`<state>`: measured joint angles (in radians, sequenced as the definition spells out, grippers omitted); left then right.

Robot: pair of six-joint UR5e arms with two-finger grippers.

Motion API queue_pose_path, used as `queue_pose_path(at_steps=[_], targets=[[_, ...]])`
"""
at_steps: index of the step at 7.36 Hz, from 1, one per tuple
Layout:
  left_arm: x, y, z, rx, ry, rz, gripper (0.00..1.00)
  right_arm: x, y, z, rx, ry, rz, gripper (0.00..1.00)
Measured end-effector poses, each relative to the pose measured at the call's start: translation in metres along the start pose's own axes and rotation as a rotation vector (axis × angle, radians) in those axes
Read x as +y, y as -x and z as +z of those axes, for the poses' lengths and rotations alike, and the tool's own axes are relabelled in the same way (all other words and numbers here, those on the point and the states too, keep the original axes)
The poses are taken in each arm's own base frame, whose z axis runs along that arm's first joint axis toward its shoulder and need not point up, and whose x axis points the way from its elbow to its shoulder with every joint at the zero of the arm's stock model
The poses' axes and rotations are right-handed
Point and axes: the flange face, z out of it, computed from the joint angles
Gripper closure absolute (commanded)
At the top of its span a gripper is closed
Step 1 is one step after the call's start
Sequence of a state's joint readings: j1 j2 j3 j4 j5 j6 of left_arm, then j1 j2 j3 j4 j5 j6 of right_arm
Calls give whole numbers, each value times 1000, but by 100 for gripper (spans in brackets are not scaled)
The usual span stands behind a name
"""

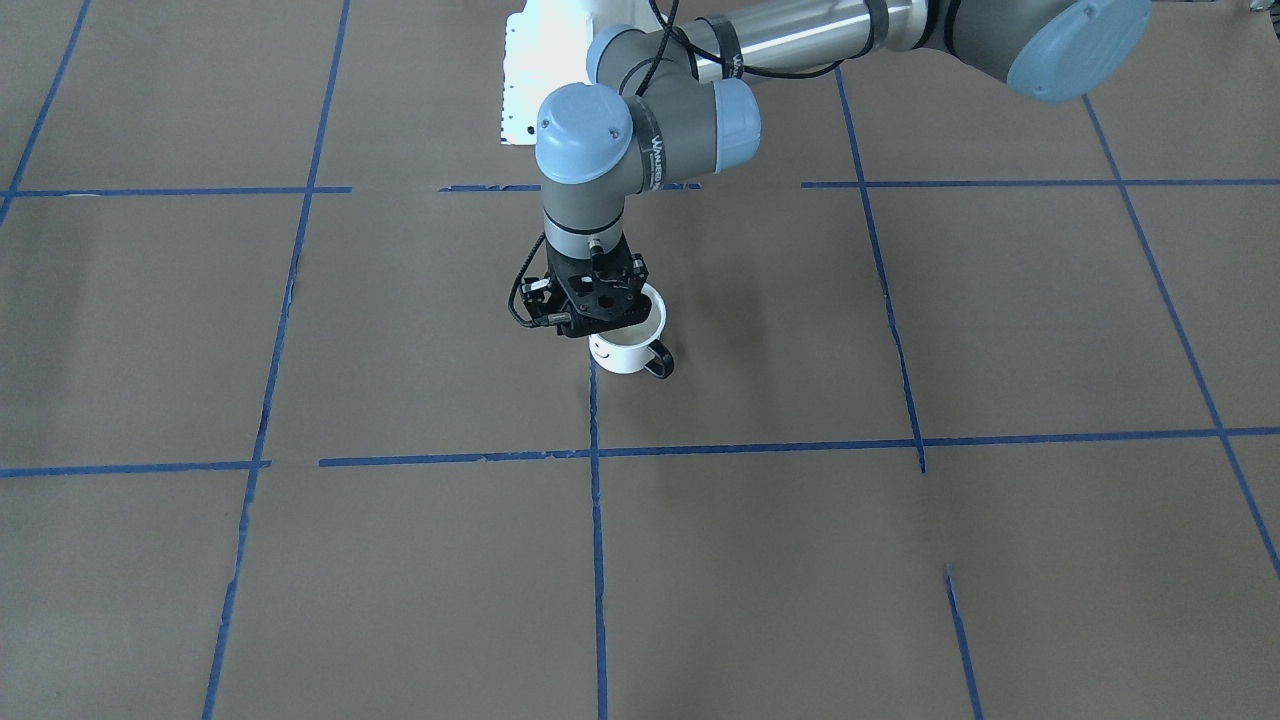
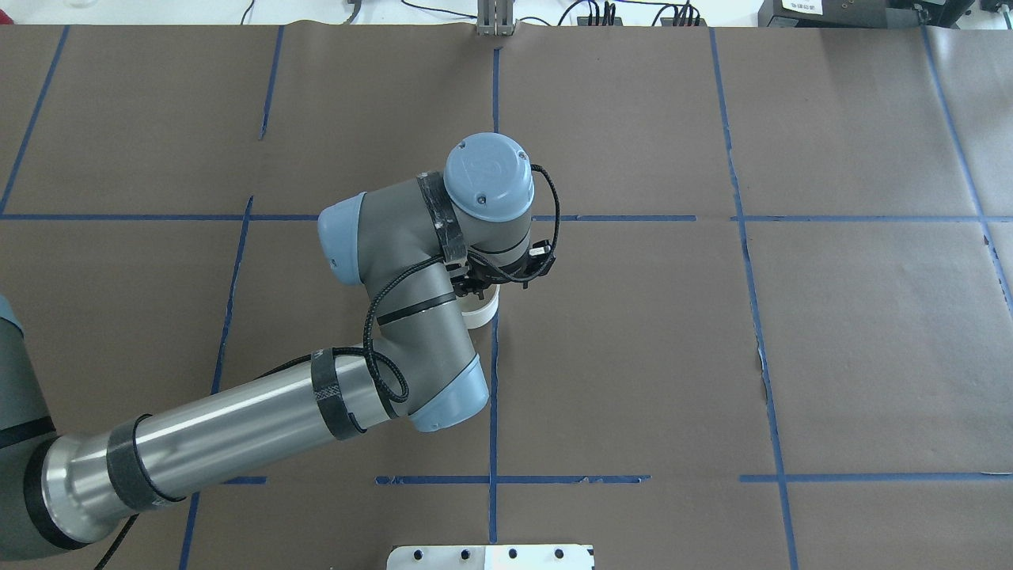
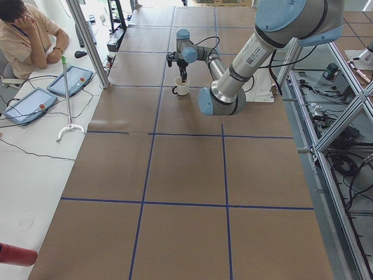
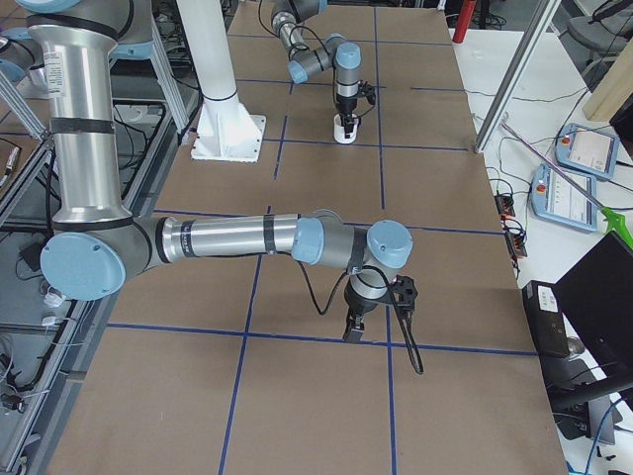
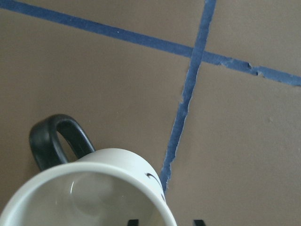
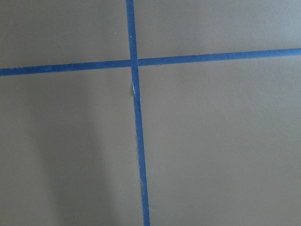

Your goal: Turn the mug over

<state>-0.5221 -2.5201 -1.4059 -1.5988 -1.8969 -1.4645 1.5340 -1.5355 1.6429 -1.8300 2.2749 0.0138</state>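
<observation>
One mug [image 1: 630, 352] is all I have to work with, and it stands mouth up near the middle of the surface [image 1: 800, 560], just beside a blue tape line [image 1: 596, 500]. It is white, with a smiley face [image 1: 600, 351] on the side towards the front camera and a dark handle [image 1: 660, 362] sticking out low on that view's right. Through the left wrist camera I look straight down into its white inside, the handle off to the upper left.

The left gripper [image 5: 165, 221] hangs directly over the mug, pointing down. Its jaws are apart and straddle the wall of the mug: one finger [image 5: 133, 221] shows over the inside, the other outside, with a gap to the rim on either side, so they are not clamped on it.

The right gripper [image 4: 353, 327] sits well apart from the mug, some way above the surface near a crossing of tape lines. I see it only from the side camera, and its own wrist camera shows just brown surface and tape, so I cannot tell whether its jaws are apart or together.
</observation>
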Motion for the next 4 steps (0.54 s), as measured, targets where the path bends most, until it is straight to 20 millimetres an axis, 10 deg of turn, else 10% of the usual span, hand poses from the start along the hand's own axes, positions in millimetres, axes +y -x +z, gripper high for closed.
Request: queue_pose_path(at_steps=[2, 4], targets=[[-26, 29, -83, 65, -27, 27, 0, 0, 0, 0, 0, 0, 0, 0], [-65, 130, -136, 59, -96, 150, 0, 0, 0, 0, 0, 0, 0, 0]])
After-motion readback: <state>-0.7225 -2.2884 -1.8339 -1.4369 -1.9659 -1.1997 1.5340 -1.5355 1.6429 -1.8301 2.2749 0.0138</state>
